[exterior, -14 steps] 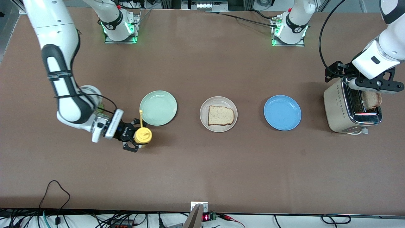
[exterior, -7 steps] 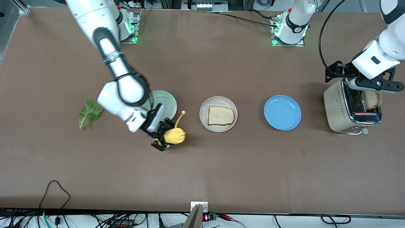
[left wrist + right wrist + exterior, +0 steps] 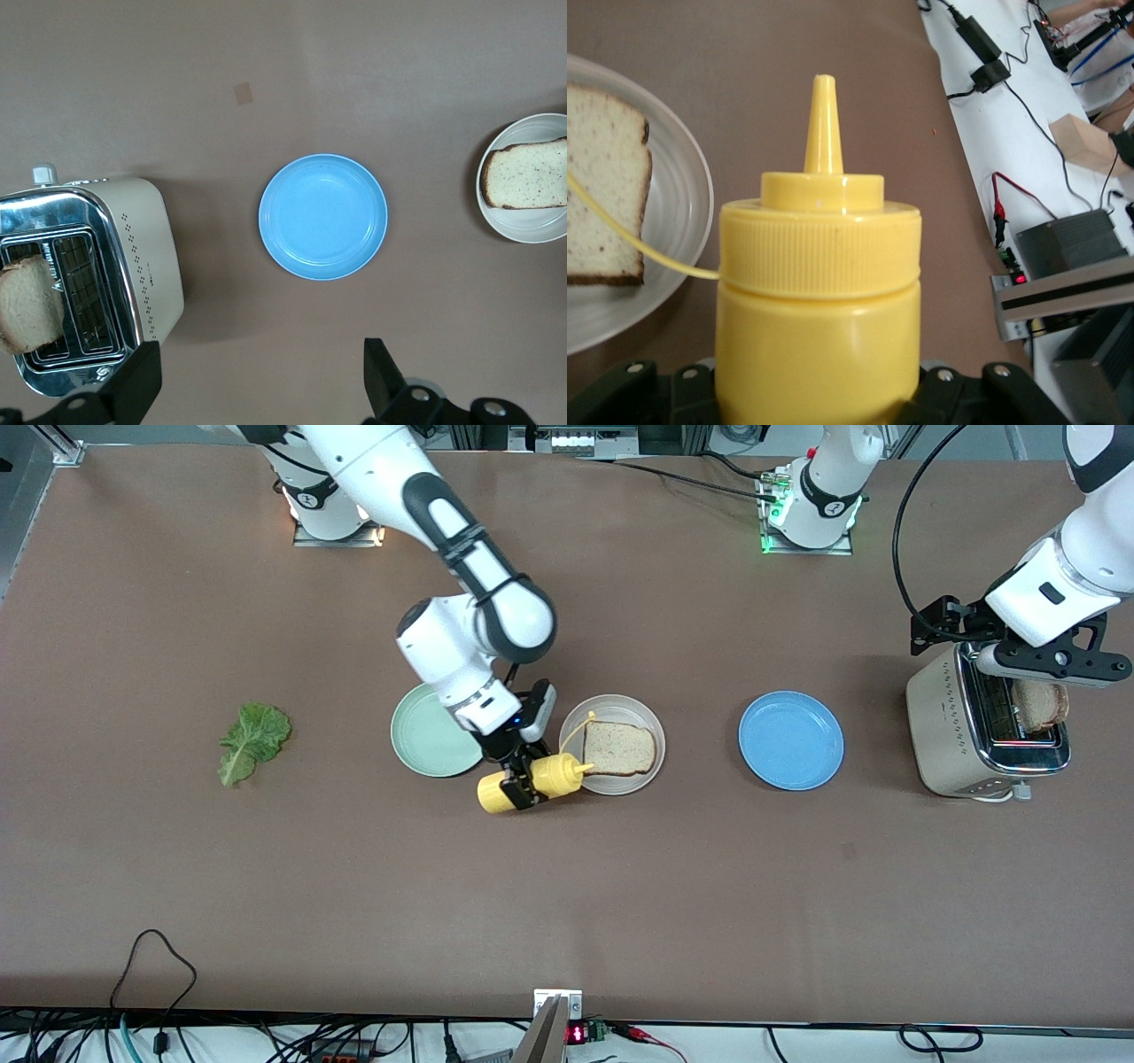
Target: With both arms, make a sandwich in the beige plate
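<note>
My right gripper (image 3: 524, 778) clamps the yellow bottle (image 3: 530, 779) tipped on its side, nozzle aimed at the bread slice (image 3: 618, 748) on the beige plate (image 3: 611, 711) just beside; my left gripper (image 3: 1045, 657) waits over the toaster (image 3: 957, 726), fingers spread.

Right end effector (image 3: 524, 781) clamped shut, tilted; left end effector (image 3: 1036, 662) spread wide.

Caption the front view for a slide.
Right gripper tips a yellow mustard bottle beside the bread slice on the beige plate.
</note>
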